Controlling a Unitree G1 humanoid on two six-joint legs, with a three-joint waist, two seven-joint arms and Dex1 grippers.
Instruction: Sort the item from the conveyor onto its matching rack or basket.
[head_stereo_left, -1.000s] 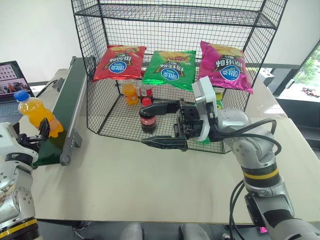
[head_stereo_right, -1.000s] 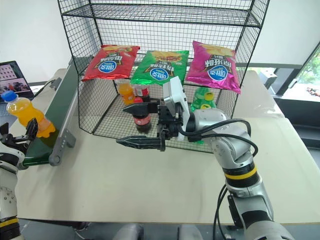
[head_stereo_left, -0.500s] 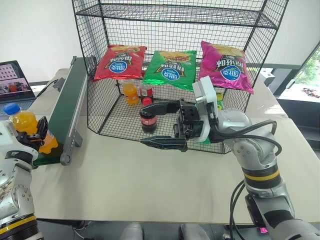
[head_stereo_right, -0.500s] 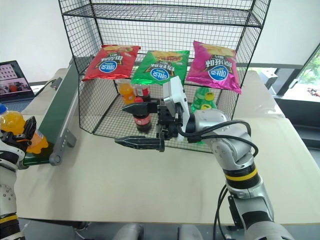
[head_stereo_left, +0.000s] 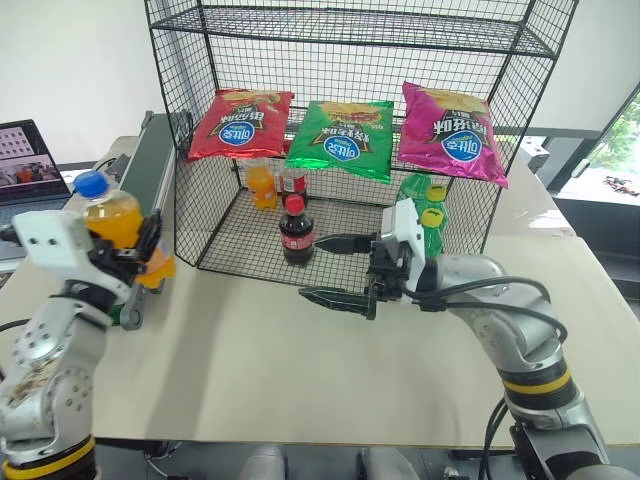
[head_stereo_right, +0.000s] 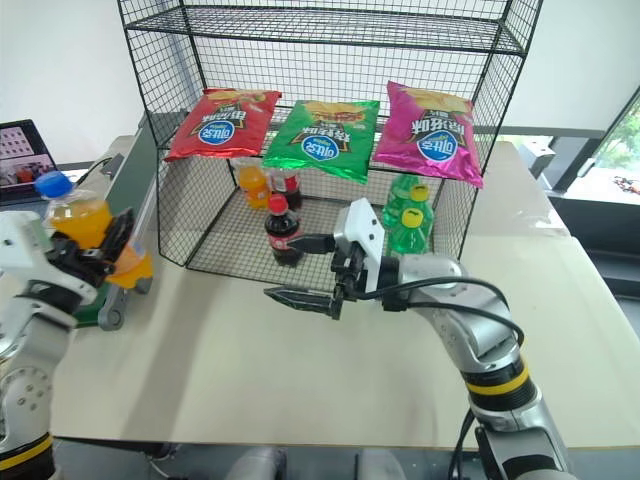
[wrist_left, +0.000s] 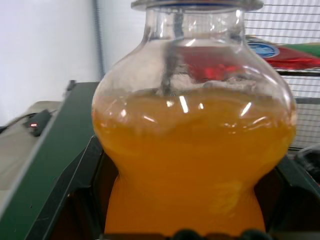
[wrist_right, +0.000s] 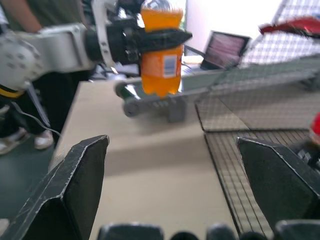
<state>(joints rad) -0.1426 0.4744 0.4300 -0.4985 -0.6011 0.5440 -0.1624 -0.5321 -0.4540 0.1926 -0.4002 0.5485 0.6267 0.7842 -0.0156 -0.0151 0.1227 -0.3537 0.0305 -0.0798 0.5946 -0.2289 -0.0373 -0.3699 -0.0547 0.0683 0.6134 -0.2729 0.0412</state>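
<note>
The left gripper (head_stereo_left: 140, 250) jaws clench the bottle (head_stereo_left: 120, 232) upright, lifted just off the conveyor (head_stereo_left: 150, 180) at the counter's left edge, while the right gripper (head_stereo_left: 338, 270) waits released before the cage's bottom tier (head_stereo_left: 240, 235)

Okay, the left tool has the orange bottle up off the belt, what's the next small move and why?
Probably carry the orange bottle rightward toward the bottom tier to set it there, while the open right tool waits in front. The left tool holds it beside the conveyor, outside the cage's side mesh.
</note>
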